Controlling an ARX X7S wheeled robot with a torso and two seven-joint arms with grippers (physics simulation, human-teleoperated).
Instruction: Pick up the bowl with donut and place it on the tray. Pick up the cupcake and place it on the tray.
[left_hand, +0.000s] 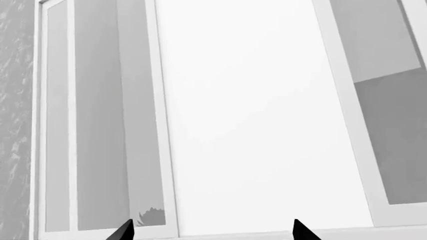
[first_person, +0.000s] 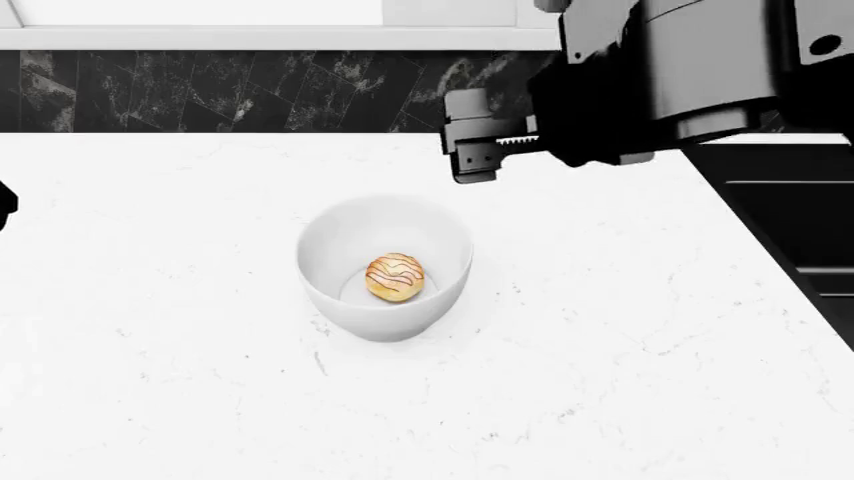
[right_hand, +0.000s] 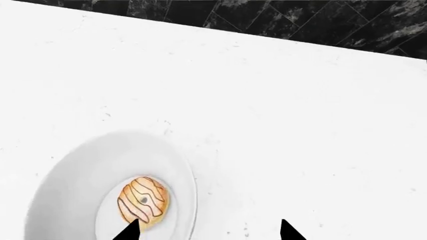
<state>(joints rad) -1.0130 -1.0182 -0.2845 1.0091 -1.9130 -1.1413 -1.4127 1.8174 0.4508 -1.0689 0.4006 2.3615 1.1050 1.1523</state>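
White marble counter (first_person: 160, 380) held the deep glossy white bowl (first_person: 384, 268); the spread right gripper (first_person: 470, 148), hovering off-centre, might tip it.

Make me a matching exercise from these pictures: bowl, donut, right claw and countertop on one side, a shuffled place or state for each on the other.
Column one:
1. bowl
2. donut
3. right claw
4. countertop

Column two:
A. lies inside the bowl
B. white, marbled surface
C. raised beyond the bowl, holding nothing
D. upright on the countertop

Pairs: 1-D, 2-A, 3-C, 4-B
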